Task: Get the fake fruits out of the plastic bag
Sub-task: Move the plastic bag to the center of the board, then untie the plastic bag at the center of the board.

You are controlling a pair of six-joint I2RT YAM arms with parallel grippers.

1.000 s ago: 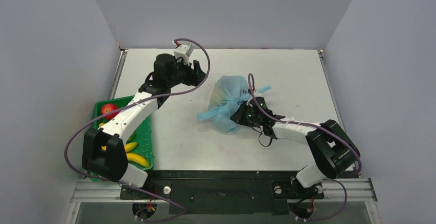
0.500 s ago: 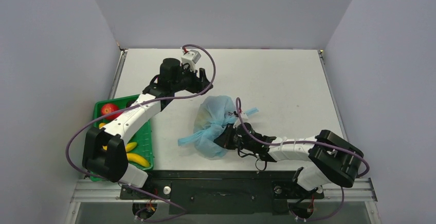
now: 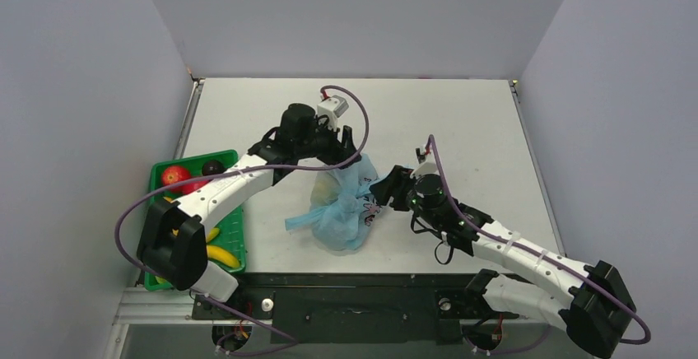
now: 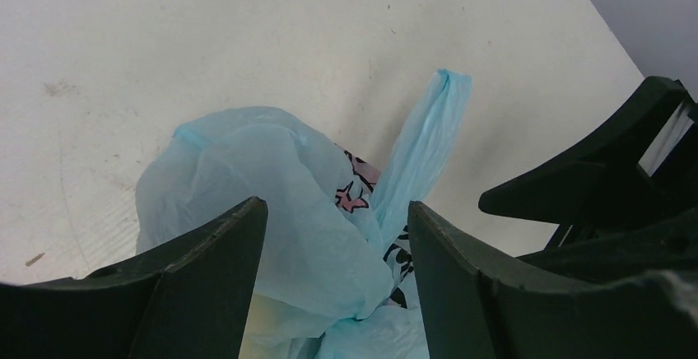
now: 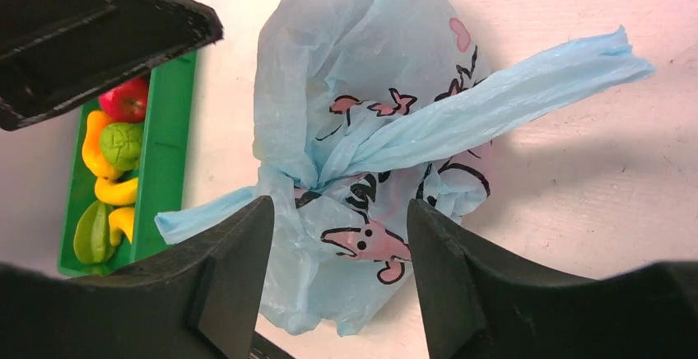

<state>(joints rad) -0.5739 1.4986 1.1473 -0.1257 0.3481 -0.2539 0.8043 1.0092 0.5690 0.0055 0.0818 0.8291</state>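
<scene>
While both claws stand released and grasp nothing, the plastic bag (image 3: 343,211) lies on the table (image 3: 461,120) between the arms, near the table's near edge and well right of the green tray (image 3: 240,235). The left claw (image 3: 349,150) hangs over the bag's far end, its spread fingers (image 4: 210,289) straddling the film in the left wrist view. The right claw (image 3: 385,191) sits just beside the bag's right flank, with the bag ahead of its parted fingers (image 5: 473,293). From above, the bag's long axis runs from the far end, under the left claw, towards the near edge. Its two loop handles meet at a pinch on the upper side; one handle (image 3: 298,222) trails leftward towards the tray, and the other (image 5: 510,95) stretches away across the top. Whether the pinch is a knot cannot be told. Only the fake fruits in the tray are plainly visible; any others are judged to lie inside the bag. Likely faults from here: a claw closing on both layers of film would hold the mouth shut. A grip on film alone would lift the whole bag. A hard pull could tear the thin plastic. A freed fruit could roll off the near edge. The claws, working near each other, could also collide.
</scene>
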